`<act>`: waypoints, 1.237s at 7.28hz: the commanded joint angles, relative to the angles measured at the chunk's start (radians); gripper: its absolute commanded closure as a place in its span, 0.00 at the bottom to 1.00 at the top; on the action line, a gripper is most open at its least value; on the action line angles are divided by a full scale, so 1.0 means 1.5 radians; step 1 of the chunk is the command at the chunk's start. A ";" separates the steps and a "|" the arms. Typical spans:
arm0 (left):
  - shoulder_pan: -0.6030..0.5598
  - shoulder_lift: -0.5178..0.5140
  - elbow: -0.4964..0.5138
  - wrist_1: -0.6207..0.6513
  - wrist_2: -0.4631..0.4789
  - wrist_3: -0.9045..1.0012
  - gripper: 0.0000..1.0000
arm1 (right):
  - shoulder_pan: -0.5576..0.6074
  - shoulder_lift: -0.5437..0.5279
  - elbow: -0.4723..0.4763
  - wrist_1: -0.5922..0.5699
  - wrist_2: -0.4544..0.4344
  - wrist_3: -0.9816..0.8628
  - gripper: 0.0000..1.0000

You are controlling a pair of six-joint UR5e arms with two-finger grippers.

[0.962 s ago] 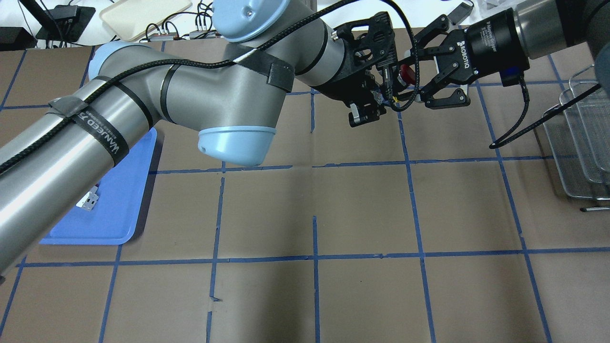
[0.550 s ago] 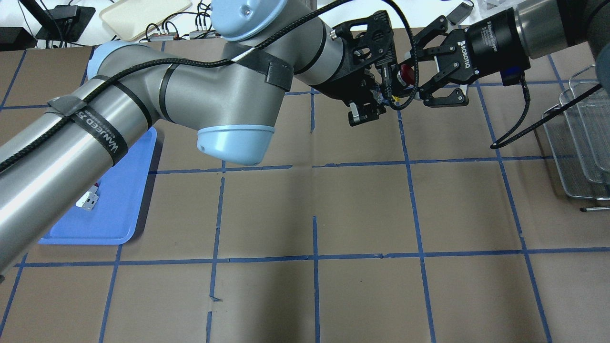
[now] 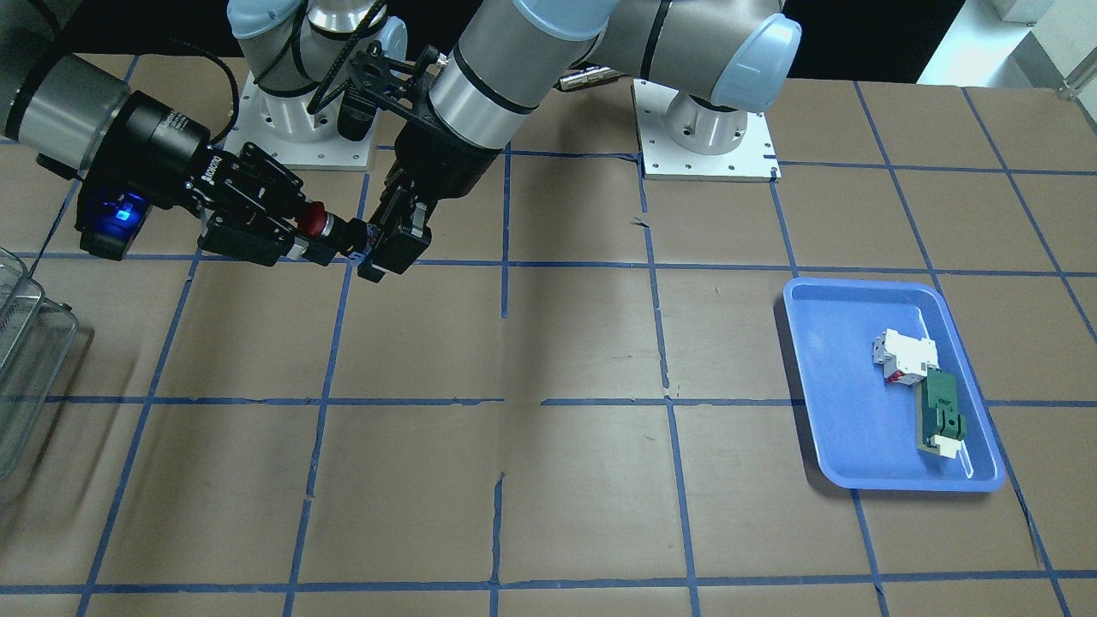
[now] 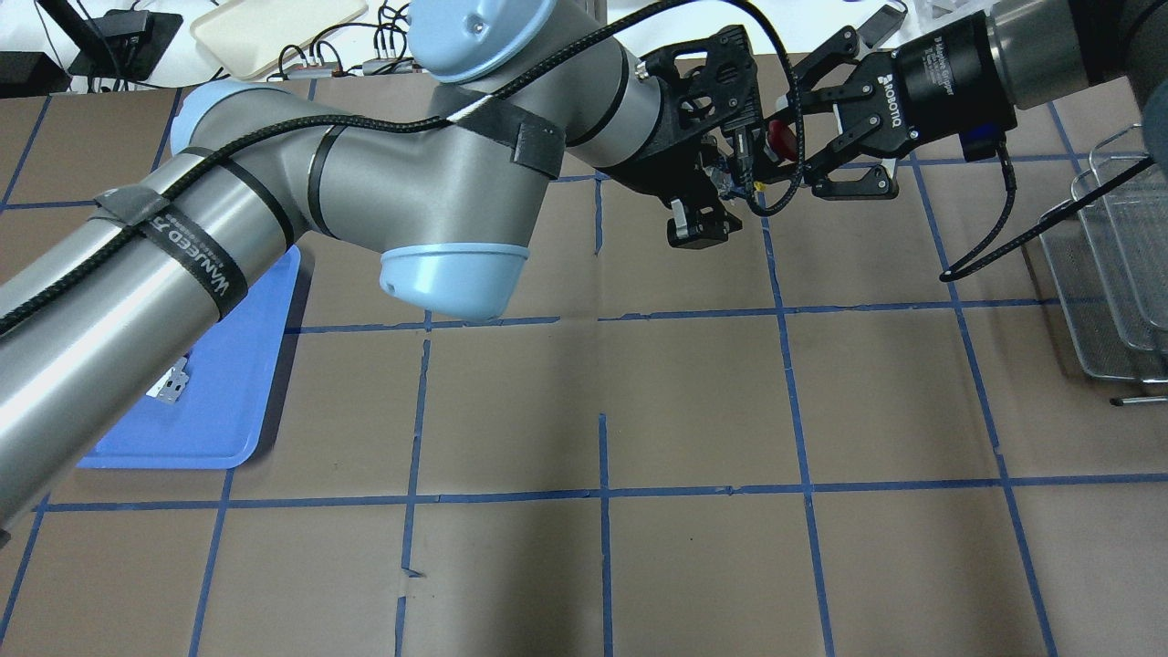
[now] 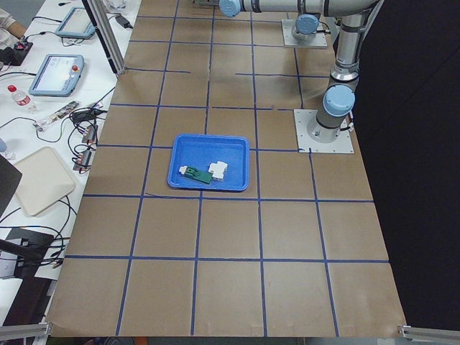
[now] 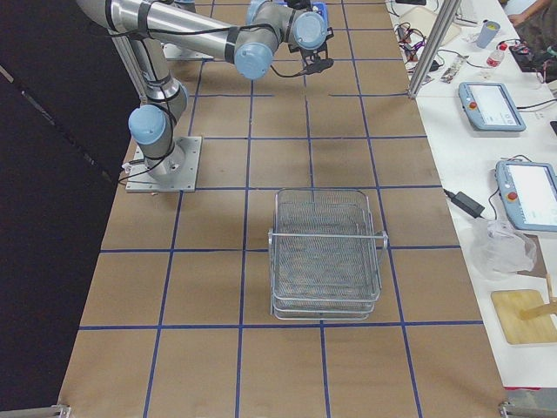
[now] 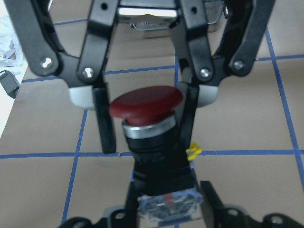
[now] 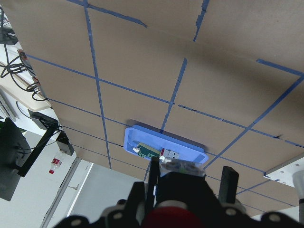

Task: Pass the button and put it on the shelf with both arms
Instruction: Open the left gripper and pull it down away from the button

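Note:
The button [image 4: 778,137] has a red cap, a black body and a clear rear block. My left gripper [image 4: 725,182] is letting go of its rear block in the air at the table's far side. The left wrist view shows the button [image 7: 146,102] cap up, with my right gripper [image 7: 145,128] closing and one finger on each side of the cap, close to it. In the front view the right gripper [image 3: 302,224] meets the button [image 3: 317,219] and the left gripper [image 3: 370,244] tip to tip. The wire-mesh shelf [image 6: 277,261] stands on the table at the right [image 4: 1068,292].
A blue tray [image 3: 801,377] on the robot's left side holds a white-and-red block [image 3: 904,356] and a green-and-white flat part [image 3: 941,411]. The left arm's elbow [image 4: 452,265] is raised high near its base. A cable [image 4: 1004,228] loops under the right wrist.
Both grippers have stayed in place with the button between them. The right gripper is closing on the cap; the left is opening to let go.

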 commanded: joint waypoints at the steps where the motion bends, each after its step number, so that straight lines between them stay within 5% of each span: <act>1: -0.001 0.002 0.001 -0.001 0.004 0.001 0.00 | -0.002 0.000 -0.003 0.000 -0.001 -0.003 1.00; 4: 0.023 0.022 -0.007 -0.053 0.011 0.002 0.00 | -0.011 0.001 -0.004 -0.042 -0.008 -0.021 1.00; 6: 0.065 0.039 0.001 -0.119 0.083 0.002 0.00 | -0.052 0.001 -0.004 -0.061 -0.014 -0.089 1.00; 9: 0.138 0.100 -0.003 -0.269 0.170 0.002 0.00 | -0.069 -0.002 -0.017 -0.052 -0.235 -0.379 1.00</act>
